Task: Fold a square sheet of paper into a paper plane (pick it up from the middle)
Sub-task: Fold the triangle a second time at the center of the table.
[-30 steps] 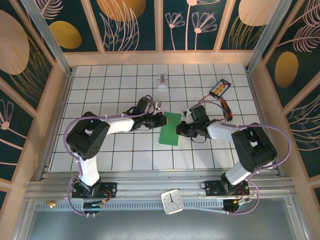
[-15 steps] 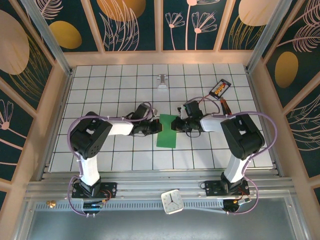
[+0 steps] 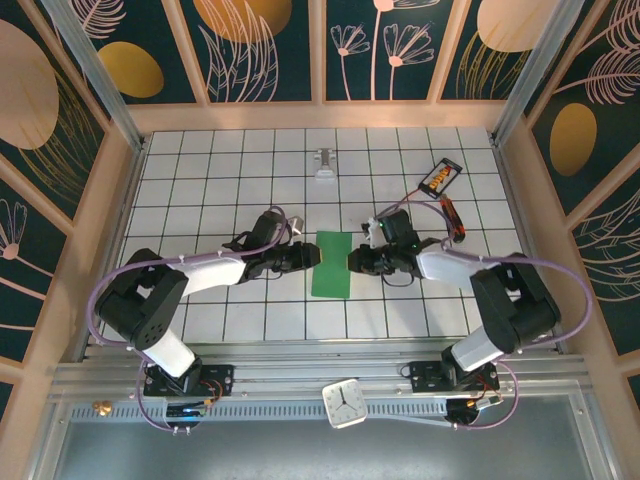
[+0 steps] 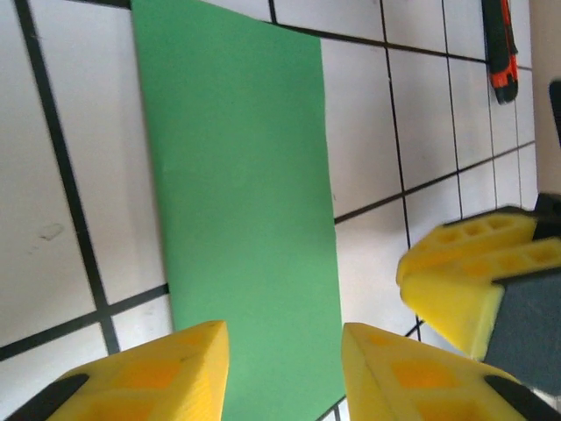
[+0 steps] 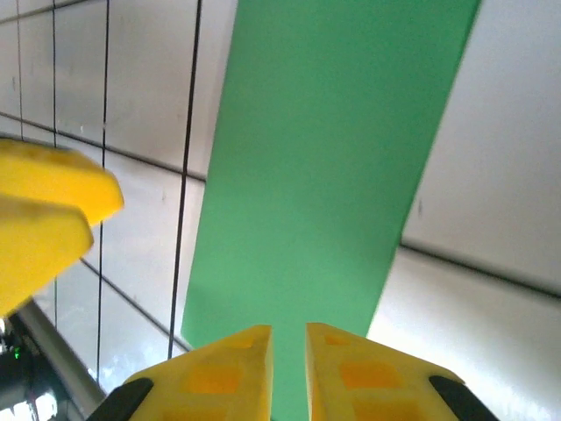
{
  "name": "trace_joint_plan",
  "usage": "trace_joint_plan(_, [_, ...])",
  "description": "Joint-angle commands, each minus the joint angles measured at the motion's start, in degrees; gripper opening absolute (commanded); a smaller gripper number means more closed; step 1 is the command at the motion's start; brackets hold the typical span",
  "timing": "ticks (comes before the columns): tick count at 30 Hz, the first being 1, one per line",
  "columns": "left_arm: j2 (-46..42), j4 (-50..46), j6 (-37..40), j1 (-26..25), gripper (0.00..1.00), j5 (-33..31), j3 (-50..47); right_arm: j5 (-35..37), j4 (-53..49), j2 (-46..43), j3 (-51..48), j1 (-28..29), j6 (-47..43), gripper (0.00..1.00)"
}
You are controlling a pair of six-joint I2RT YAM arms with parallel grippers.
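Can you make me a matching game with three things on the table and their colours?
Things:
1. paper
2. clock
3. screwdriver

Colours:
A. white
B. red and black
C. green

Pairs: 1-C, 2-A, 3-B

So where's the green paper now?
In the top view the green paper lies flat mid-table, between the left gripper and the right gripper.
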Motion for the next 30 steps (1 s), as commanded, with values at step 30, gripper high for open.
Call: trace_joint_plan(30, [8.22,-3.37,5.41,-2.28,0.00,9.26,-3.74,8.23,2.67,-3.64,-8.90,10.65,21.63,0.33])
